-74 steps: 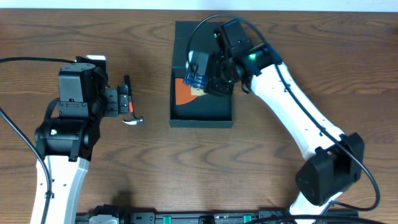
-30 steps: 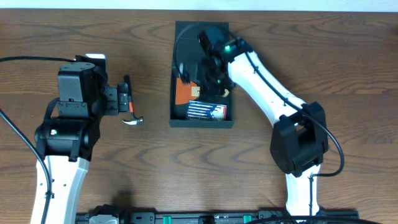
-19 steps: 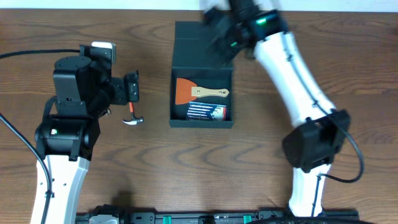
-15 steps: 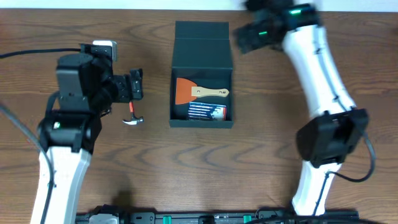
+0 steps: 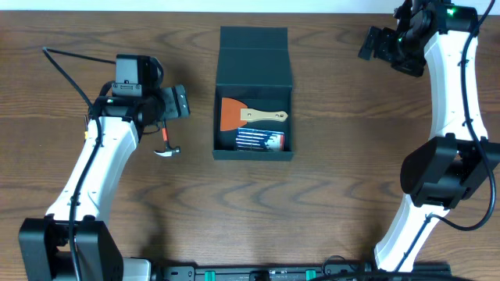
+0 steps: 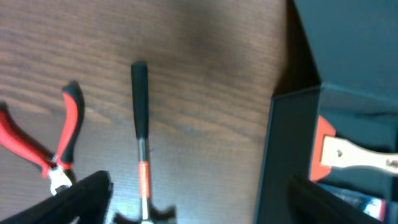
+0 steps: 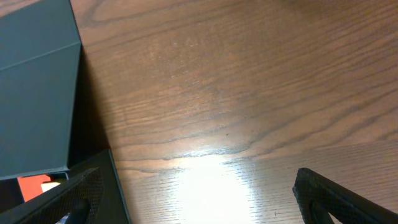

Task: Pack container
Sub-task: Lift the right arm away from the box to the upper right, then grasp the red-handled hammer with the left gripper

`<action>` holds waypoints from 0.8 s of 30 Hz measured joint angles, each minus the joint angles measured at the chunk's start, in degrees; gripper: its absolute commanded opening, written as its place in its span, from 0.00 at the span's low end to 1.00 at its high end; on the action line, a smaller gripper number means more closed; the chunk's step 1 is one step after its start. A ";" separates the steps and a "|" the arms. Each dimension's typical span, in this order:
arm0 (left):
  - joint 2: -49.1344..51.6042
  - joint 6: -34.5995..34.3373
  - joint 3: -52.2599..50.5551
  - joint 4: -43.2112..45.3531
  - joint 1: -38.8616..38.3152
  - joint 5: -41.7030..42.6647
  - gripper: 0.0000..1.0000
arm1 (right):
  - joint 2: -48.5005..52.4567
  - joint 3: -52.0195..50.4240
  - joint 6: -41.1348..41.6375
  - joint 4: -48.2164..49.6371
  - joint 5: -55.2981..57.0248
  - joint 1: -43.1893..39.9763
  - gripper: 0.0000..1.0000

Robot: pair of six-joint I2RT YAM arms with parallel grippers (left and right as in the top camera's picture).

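The dark teal container (image 5: pixel 219 117) stands open at mid-table, its flap lid (image 5: pixel 254 48) folded back at the far side. Inside lie an orange scraper (image 5: pixel 232 115) with a wooden handle and a small blue case (image 5: pixel 262 140) of thin tools. My right gripper (image 5: pixel 376 44) is open and empty, above the table to the right of the lid; its wrist view shows the lid (image 7: pixel 37 87). My left gripper (image 5: pixel 178 105) is open and empty, left of the container, above a small hammer (image 5: pixel 166 148). The left wrist view shows the hammer (image 6: pixel 140 134) and the container wall (image 6: pixel 283 155).
Red-handled pliers (image 6: pixel 59 140) lie left of the hammer in the left wrist view. The scraper blade (image 6: pixel 321 152) shows inside the container there. The wooden table (image 5: pixel 344 179) extends right of and in front of the container.
My right gripper left the blue case in the container beside the scraper, then rose and swung away to the far right. My left gripper shifted right and further back, above the hammer.
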 measured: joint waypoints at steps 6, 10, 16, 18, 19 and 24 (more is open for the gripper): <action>5.16 -1.62 0.22 -5.16 0.00 -2.80 0.78 | 0.00 0.00 0.39 0.70 0.02 0.00 0.99; 11.74 -1.81 0.22 -7.34 0.00 -3.41 0.79 | 0.00 0.00 0.42 1.11 0.00 0.00 0.99; 15.98 -1.84 0.22 -7.52 0.02 -3.74 0.79 | 0.00 0.00 0.52 1.25 0.00 0.00 0.99; 16.44 -1.86 0.22 -7.52 0.02 -3.98 0.79 | 0.00 0.00 0.57 1.20 0.00 0.00 0.99; 16.65 -1.86 0.22 -7.52 0.02 -4.13 0.79 | 0.00 0.00 0.57 1.16 0.00 0.00 0.99; 19.67 -1.77 0.24 -7.61 0.00 -4.81 0.79 | 0.00 0.00 0.57 0.35 0.00 0.00 0.99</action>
